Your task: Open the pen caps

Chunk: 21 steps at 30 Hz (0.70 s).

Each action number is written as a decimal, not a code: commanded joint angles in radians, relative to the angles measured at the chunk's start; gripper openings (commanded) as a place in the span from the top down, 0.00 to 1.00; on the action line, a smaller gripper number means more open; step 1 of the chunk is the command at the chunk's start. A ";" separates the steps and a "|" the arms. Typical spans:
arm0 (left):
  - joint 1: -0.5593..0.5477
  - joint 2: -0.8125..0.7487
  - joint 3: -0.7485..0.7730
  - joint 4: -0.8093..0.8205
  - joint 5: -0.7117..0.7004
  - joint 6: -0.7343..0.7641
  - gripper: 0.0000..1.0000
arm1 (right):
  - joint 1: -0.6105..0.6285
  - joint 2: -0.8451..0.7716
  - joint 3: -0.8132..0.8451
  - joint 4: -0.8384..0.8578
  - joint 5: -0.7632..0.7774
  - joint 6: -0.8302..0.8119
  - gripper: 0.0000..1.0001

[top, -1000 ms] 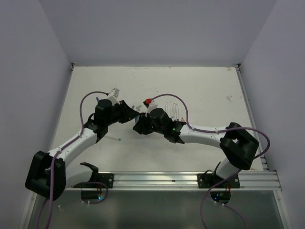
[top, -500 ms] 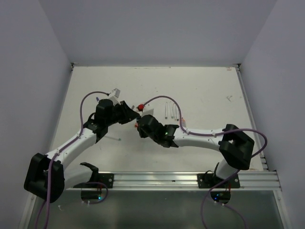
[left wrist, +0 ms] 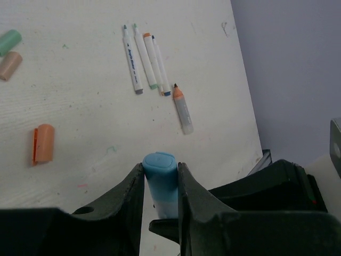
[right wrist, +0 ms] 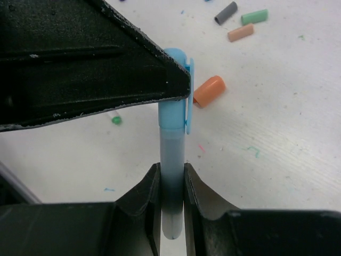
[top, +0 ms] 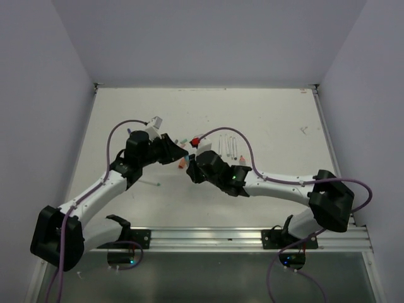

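A marker hangs between both grippers above the table. Its light blue cap point(left wrist: 160, 173) sits between my left gripper's point(left wrist: 160, 166) shut jaws. The pale barrel point(right wrist: 171, 154) runs down into my right gripper point(right wrist: 172, 173), which is shut on it. The cap point(right wrist: 173, 85) is still seated on the barrel. In the top view the two grippers meet at mid-table, left gripper point(top: 182, 153) and right gripper point(top: 191, 166). A loose orange cap point(left wrist: 42, 143) lies on the table, the same orange cap point(right wrist: 209, 90) just beyond the marker in the right wrist view.
Several uncapped pens point(left wrist: 146, 61) lie in a row at the back right, with an orange-tipped marker barrel point(left wrist: 182, 109) beside them. Loose green point(right wrist: 254, 16), tan point(right wrist: 241, 32) and grey point(right wrist: 226, 12) caps lie further off. Walls enclose the table on three sides.
My right gripper has closed on the marker barrel, and its arm has shifted, the elbow swinging right. The left arm has held the cap almost still.
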 commanded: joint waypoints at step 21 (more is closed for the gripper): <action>0.100 -0.077 -0.325 0.858 0.468 -0.172 0.23 | -0.224 -0.195 -0.290 0.473 -0.735 0.302 1.00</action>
